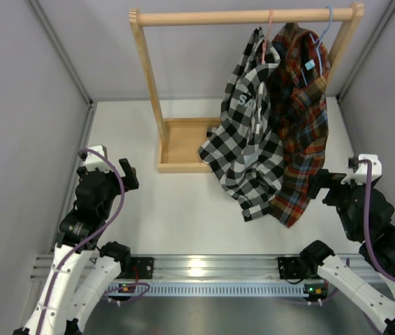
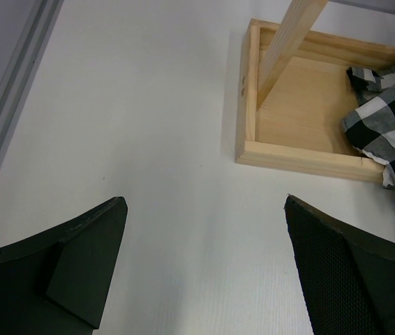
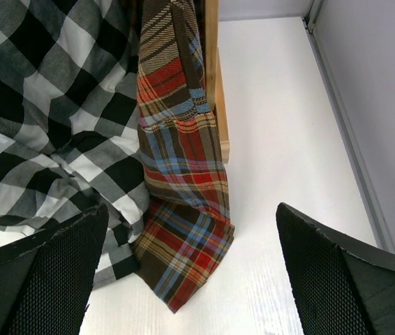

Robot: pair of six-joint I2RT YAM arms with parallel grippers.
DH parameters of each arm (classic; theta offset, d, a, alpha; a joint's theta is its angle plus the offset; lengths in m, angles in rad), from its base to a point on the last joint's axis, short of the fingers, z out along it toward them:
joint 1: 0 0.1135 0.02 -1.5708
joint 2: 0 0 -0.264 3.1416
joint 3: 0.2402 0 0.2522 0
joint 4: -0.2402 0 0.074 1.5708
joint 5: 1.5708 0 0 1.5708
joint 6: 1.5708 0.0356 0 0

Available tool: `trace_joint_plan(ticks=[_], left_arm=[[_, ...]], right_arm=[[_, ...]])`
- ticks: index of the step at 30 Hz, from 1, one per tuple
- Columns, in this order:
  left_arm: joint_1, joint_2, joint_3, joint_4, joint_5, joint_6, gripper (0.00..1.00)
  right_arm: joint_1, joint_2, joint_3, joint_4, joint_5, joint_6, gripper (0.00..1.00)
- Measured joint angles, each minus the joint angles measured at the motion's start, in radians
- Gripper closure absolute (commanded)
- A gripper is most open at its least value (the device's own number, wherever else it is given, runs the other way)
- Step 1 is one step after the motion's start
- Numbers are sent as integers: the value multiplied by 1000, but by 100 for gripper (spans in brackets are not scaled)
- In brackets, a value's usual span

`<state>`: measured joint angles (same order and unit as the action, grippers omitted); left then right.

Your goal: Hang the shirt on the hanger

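Raised well above the table top at the left side of the white table (image 1: 183,202), the left gripper (image 1: 129,174) has its two black fingers (image 2: 86,272) spread wide with nothing between them. Its wrist view looks down past them at bare tabletop, well apart from any cloth, which reads as an arm kept clear of the work. Next to the right stands the light wooden clothes rack (image 1: 246,15), two upright posts rising from its flat tray-like base (image 2: 309,159). From the rack's top rail hangs the thin pink wire hanger (image 1: 270,33), and the black-and-white checked shirt with white lettering (image 1: 250,139) hangs from it with its collar up at the hook, so the task looks all but finished. Whether both shoulders sit on the wire is too small to tell. The shirt is long enough that its lower edge spills onto the base and the table. Touching it on the right hangs a red, orange and blue plaid shirt (image 1: 302,118) on a light blue hanger (image 1: 326,31). Farthest right, the right gripper (image 1: 321,183) is likewise wide open and empty, near the plaid hem but not touching it. Only the overhead view shows the hangers and the rail. The left wrist view alone shows checked cloth lying inside the base, and the right wrist view shows both hems crumpled on the table.
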<state>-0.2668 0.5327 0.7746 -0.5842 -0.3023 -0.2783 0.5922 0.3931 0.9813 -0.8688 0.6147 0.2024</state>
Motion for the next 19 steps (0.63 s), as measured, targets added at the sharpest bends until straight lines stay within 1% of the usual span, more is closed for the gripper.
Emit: trace_joint_plan(ticks=[19], left_arm=[[0, -11, 0, 0, 22, 0, 2]], right_arm=[[0, -2, 0, 0, 2, 10, 0]])
